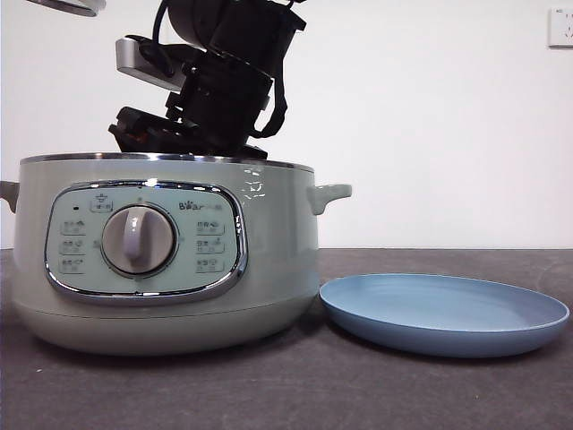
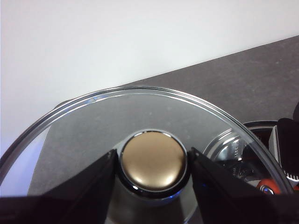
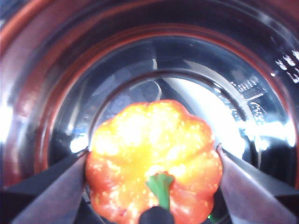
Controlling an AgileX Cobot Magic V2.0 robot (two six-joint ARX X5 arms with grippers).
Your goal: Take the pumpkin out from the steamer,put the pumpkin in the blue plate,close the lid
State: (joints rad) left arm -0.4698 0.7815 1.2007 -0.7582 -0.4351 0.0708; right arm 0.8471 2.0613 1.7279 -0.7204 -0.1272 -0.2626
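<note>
The pale green steamer stands open on the left of the table. Inside its shiny pot sits the orange-red pumpkin with its green stem. My right gripper is down in the pot, and its jaws are closing on the pumpkin's two sides. In the front view the right arm dips behind the steamer's rim and hides the gripper. My left gripper is shut on the knob of the glass lid, held in the air up at the left. The blue plate lies to the right of the steamer.
A dark grey table carries everything, with a white wall behind. The steamer's side handle sticks out above the plate's near rim. A wall socket is at the upper right.
</note>
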